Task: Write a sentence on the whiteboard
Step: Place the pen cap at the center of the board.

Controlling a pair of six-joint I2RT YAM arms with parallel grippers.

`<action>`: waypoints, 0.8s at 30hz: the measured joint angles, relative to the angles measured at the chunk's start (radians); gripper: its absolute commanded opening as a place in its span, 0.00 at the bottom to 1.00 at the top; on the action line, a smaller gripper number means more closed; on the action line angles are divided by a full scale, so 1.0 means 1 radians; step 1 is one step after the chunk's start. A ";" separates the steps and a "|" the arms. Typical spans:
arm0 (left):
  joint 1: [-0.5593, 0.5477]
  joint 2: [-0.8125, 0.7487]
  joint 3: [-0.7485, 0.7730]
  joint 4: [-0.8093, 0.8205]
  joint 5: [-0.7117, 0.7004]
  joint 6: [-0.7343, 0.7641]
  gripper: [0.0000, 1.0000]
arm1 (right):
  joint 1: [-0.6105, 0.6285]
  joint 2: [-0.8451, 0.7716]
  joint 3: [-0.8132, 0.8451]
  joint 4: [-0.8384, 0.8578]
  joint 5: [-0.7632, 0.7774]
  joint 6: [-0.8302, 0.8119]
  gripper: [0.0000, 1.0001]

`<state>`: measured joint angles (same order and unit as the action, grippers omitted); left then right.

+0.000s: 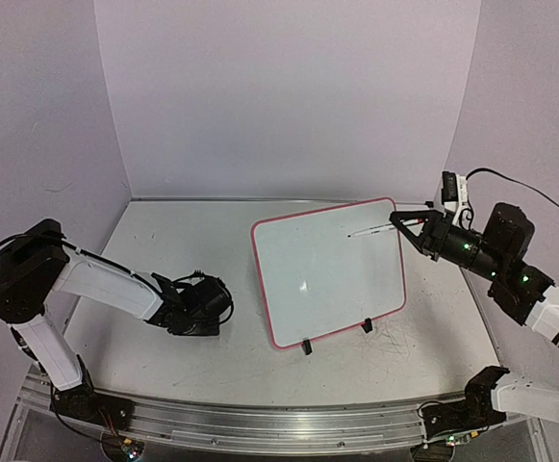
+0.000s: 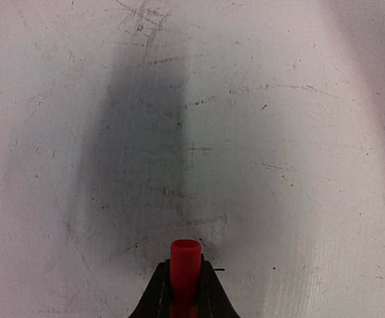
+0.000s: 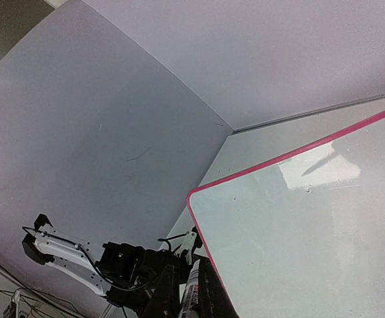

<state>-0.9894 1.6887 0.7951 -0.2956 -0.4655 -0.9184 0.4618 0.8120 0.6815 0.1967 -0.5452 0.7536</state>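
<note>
The whiteboard (image 1: pixel 327 279) with its pink-red frame lies tilted at mid-table on two black clip feet (image 1: pixel 306 346). Its white face (image 3: pixel 311 232) looks blank, so the sentence is not in view. My right gripper (image 1: pixel 406 221) hovers at the board's upper right corner, shut on a white marker (image 1: pixel 373 231) that reaches over the board. In the right wrist view the marker (image 3: pixel 193 291) stands between that gripper's (image 3: pixel 187 268) dark fingers beside the pink frame. My left gripper (image 1: pixel 178 306) sits low over the table left of the board, shut on a red marker cap (image 2: pixel 185 255) held in the left gripper (image 2: pixel 185 265).
The grey table (image 1: pixel 164 241) is scuffed and scratched, and a dark shadow lies on the table (image 2: pixel 152 152) under the left wrist. Pale walls (image 1: pixel 289 96) close in the back and both sides. A metal rail (image 1: pixel 260 423) runs along the near edge.
</note>
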 measured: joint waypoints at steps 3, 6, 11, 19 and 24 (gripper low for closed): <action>0.000 0.003 -0.006 0.011 -0.003 -0.005 0.21 | 0.000 0.000 0.000 0.000 -0.003 0.006 0.00; 0.000 0.003 -0.008 0.020 -0.001 -0.007 0.30 | 0.000 0.000 0.000 0.001 -0.003 0.008 0.00; 0.000 -0.033 -0.037 0.030 0.001 -0.006 0.41 | 0.000 0.000 0.000 0.002 -0.002 0.008 0.00; 0.000 -0.254 -0.065 -0.027 0.002 0.008 0.67 | 0.002 0.011 0.000 0.003 -0.008 0.007 0.00; 0.000 -0.484 -0.063 -0.039 0.026 0.043 0.73 | 0.032 0.017 0.000 0.008 -0.010 0.003 0.00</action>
<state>-0.9894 1.2044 0.7323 -0.3345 -0.4394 -0.8751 0.4940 0.8286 0.6811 0.2045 -0.5552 0.7562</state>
